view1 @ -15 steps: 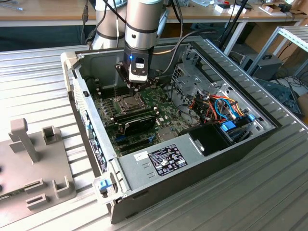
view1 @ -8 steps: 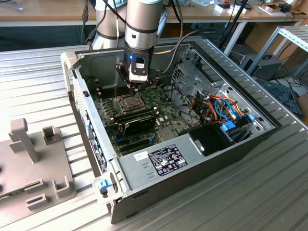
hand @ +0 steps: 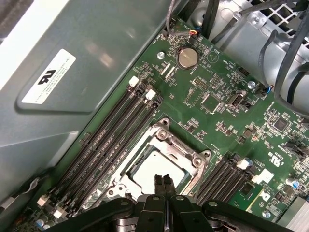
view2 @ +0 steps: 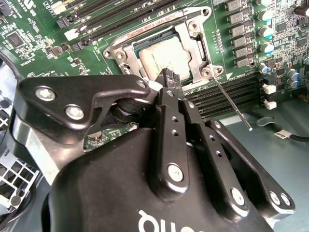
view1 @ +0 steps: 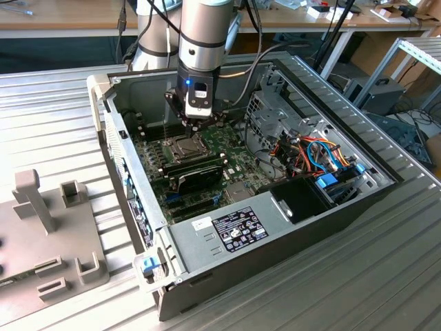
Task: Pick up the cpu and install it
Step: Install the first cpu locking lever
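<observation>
The black two-fingered gripper (hand: 163, 181) (view2: 168, 77) has its slim fingers pressed flat against each other, with no gap and nothing between them. In both wrist views the tips hang directly over the cpu (hand: 148, 170) (view2: 161, 59), a small flat square chip with a dull silver-grey metal top. Whether the tips touch its surface cannot be told. The cpu lies flat inside the square socket, ringed by the socket's bright hinged metal frame (hand: 187, 149) (view2: 197, 44). A thin steel lever rod (view2: 232, 107) sticks out from one corner of that frame, across the board's edge.

Rows of long dark memory slots (hand: 110, 145) run beside the socket on the green motherboard (hand: 218, 86), and a round silver coin battery (hand: 187, 57) sits farther off on the board.

In the exterior view the gripper (view1: 195, 124) points straight down into the open grey metal computer case (view1: 348, 201), above the socket. A long black expansion card (view1: 196, 172) lies just beyond the socket, toward the camera. The case rests on a ribbed aluminium table (view1: 55, 103).
</observation>
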Controlling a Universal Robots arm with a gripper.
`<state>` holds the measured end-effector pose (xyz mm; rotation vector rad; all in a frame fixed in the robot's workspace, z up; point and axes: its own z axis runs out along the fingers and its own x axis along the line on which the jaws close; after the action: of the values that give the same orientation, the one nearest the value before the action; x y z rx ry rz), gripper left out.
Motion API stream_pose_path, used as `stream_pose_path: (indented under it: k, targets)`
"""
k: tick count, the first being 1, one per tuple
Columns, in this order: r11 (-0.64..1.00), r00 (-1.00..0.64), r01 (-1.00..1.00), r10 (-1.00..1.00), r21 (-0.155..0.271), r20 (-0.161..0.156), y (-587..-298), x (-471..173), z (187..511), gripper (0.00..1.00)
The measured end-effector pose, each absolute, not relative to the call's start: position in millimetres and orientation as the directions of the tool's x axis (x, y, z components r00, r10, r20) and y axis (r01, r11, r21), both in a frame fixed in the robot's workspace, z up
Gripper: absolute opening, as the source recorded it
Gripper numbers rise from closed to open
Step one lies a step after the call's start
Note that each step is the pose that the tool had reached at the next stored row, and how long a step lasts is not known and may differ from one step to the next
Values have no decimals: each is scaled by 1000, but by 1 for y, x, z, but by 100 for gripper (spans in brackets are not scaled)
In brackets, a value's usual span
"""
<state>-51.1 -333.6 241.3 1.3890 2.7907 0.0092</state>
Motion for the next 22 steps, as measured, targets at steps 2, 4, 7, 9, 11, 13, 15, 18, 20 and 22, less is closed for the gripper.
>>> stream_pose_path:
  k: [2,4,7,9,11,13,15,18,20,22]
  targets:
    - [610,-610,792,792,16,-19,-334,-51,241,11]
    - [621,-621,783,784,16,-19,-334,-51,241,11]
    - [641,-641,767,767,16,-19,-334,-51,241,11]
    - [662,-662,749,749,16,-19,-334,-51,241,11]
    - [676,-676,736,737,16,-19,-334,-51,241,11]
    - [692,-691,722,722,16,-19,-334,-51,241,11]
    - [705,-705,709,709,16,-19,-334,-51,241,11]
    - [732,-732,681,681,16,-19,-334,-51,241,11]
    - [762,-762,647,648,17,-19,-333,-51,241,11]
    - [794,-794,608,608,16,-19,-333,-51,241,11]
